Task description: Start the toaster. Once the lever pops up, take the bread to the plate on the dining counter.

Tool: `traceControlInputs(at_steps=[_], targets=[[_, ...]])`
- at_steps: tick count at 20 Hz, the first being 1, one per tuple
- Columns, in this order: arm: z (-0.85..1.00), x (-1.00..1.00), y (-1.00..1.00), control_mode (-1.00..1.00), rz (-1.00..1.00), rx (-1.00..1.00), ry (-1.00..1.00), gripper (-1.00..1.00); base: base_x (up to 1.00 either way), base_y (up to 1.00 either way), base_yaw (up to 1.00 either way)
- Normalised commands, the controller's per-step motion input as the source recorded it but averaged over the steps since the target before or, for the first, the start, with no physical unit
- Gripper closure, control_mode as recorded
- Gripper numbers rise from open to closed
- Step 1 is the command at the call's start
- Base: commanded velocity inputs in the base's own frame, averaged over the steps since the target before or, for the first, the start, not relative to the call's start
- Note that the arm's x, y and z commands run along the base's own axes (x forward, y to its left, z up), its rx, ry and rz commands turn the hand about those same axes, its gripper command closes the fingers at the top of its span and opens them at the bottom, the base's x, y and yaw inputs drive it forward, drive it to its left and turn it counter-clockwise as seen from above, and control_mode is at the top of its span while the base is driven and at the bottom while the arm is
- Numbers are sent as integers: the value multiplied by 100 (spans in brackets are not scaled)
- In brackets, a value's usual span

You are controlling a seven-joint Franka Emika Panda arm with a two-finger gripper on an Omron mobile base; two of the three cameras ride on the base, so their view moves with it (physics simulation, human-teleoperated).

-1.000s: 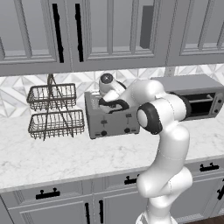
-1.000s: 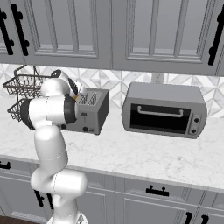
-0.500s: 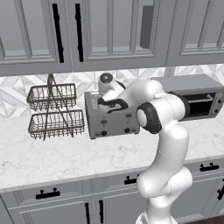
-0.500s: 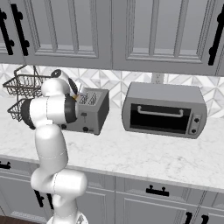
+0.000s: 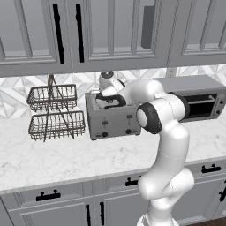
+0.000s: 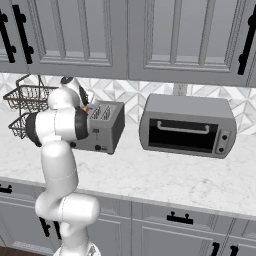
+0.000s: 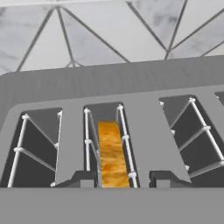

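Marble counter point(image 5: 57, 159): basket point(image 5: 56, 112) and oven point(image 6: 186, 125) flank toaster point(image 5: 112, 121).

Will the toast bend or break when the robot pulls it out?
Probably it stays stiff: the bread stands straight on edge in the toaster slot. It looks thin, so likely light, and a hard squeeze might crack it. The slot wires could snag it.

Toaster point(image 5: 114, 121) matt grey metal; bread point(image 7: 112, 154) golden, grainy crust.
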Motion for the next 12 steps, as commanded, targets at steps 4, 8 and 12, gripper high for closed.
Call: traceControlInputs(at_steps=[4,8,12], targets=[[-51,-8,0,-100,0,1,0,100,0,0,0],[-45,-20,0,-100,0,0,-5,100,0,0,0],[-29,-20,0,-100,2,0,-13,100,0,0,0]])
